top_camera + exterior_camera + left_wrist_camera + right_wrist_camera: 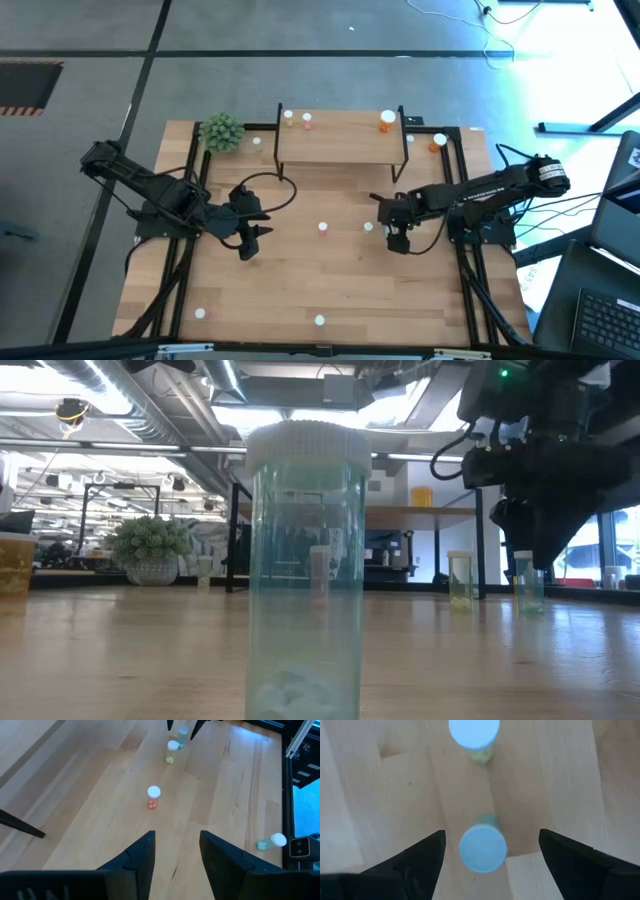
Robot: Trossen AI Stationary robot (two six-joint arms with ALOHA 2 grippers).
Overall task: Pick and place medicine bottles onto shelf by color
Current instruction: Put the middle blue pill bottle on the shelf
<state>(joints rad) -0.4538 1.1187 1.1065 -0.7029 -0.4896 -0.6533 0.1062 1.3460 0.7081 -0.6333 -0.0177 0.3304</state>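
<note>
**Sorting barely begun: most bottles off the shelf**

Wooden tabletop (pixel 330 290) carries the shelf (pixel 340 140) at its far edge, the landmark used below.

Findings:
- On the shelf: two small bottles at its far left corner (pixel 296 120) and one orange bottle (pixel 387 121) at its far right. Colours of the small pair cannot be told.
- Beside the shelf, to its right: two more bottles (pixel 438 141) stand on the table.
- In front of the shelf: a pink bottle (pixel 323 227) and a green-tinted bottle (pixel 481 847) near the middle; others stand further out, toward the near edge.
- Right gripper (pixel 398 240), in front of the shelf's right end, hangs over a blue-tinted bottle beside the green-tinted one with fingers spread wide either side, not touching.
- Left gripper (pixel 250 240), in front of the shelf's left end, is parted and empty.

Judgement: an early stage; the greater part remains unplaced.
</note>
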